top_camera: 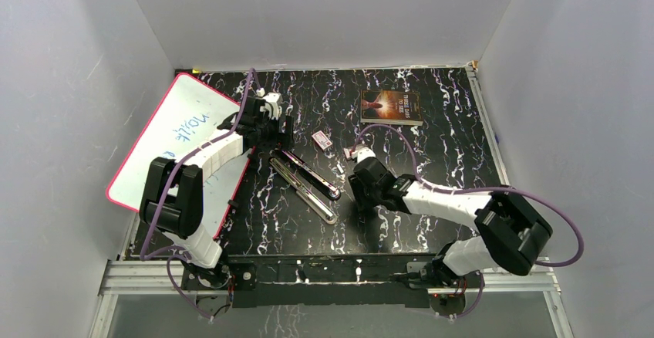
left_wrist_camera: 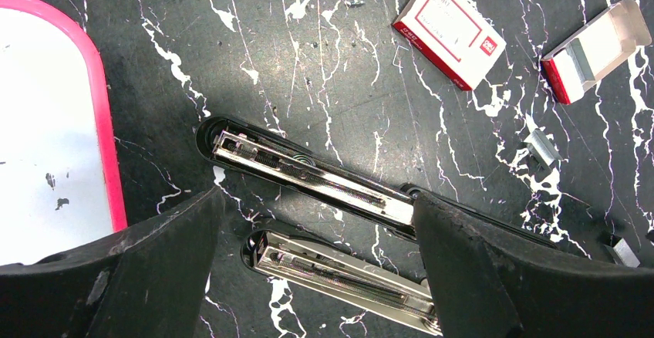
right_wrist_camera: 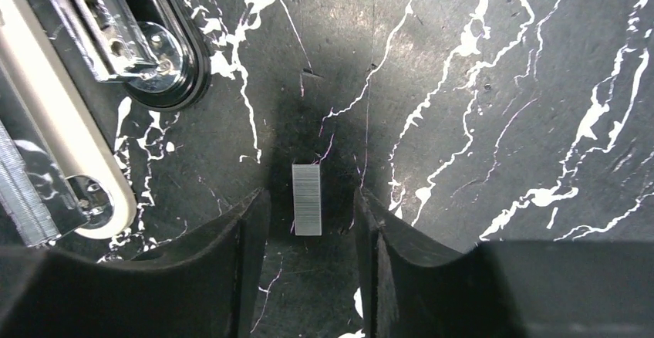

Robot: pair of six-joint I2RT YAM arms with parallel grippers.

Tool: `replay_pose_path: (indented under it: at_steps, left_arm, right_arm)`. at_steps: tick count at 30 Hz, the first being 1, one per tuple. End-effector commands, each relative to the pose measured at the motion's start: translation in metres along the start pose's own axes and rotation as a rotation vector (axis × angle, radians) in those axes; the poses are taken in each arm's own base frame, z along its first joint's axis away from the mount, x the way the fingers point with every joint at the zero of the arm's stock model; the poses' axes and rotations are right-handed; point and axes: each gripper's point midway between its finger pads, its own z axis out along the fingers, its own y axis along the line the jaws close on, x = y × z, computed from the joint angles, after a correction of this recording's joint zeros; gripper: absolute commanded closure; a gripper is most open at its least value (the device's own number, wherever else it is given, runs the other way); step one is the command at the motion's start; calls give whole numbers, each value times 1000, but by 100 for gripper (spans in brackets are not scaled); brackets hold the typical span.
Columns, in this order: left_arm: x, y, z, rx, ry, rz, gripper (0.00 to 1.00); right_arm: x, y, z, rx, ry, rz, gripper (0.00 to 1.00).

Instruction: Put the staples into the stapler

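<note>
Two opened staplers lie side by side on the black marbled table, one farther [top_camera: 308, 174] and one nearer [top_camera: 305, 193]. In the left wrist view their chrome channels show, upper [left_wrist_camera: 308, 172] and lower [left_wrist_camera: 339, 272]. My left gripper [top_camera: 278, 126] [left_wrist_camera: 318, 203] is open and empty, hovering over their ends. A short silvery staple strip [right_wrist_camera: 307, 199] lies flat on the table. My right gripper [top_camera: 359, 197] [right_wrist_camera: 311, 199] is open with a finger on each side of the strip, not touching it. More loose strips [left_wrist_camera: 542, 145] [left_wrist_camera: 625, 253] lie to the right.
A closed red-and-white staple box [left_wrist_camera: 450, 29] [top_camera: 322, 140] and an open box tray [left_wrist_camera: 594, 49] lie past the staplers. A pink-rimmed whiteboard [top_camera: 177, 133] leans at the left. A book [top_camera: 391, 106] lies at the back. Stapler ends [right_wrist_camera: 154, 45] show left of the right gripper.
</note>
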Motion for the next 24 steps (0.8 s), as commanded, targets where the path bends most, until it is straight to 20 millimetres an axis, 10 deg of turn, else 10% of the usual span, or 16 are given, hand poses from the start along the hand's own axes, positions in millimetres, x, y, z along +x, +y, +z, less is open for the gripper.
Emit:
replay_pose_path:
  at_steps: [1,13,19,24]
  left_arm:
    - [-22,-7,-13,22,-58,7,9]
    - [-22,-9,-12,34,-55,2,9]
    - [-24,-9,-14,28,-65,4,9]
    - [-26,-7,-17,18,-74,8,9]
  right_arm:
    - [3,6,6,-8,22,-5,51]
    - [6,5,3,34,38,-9,83]
    - [-52,18,-25,-14,-148,-53,88]
    - [-96,76,-48,-181,-296,-189,90]
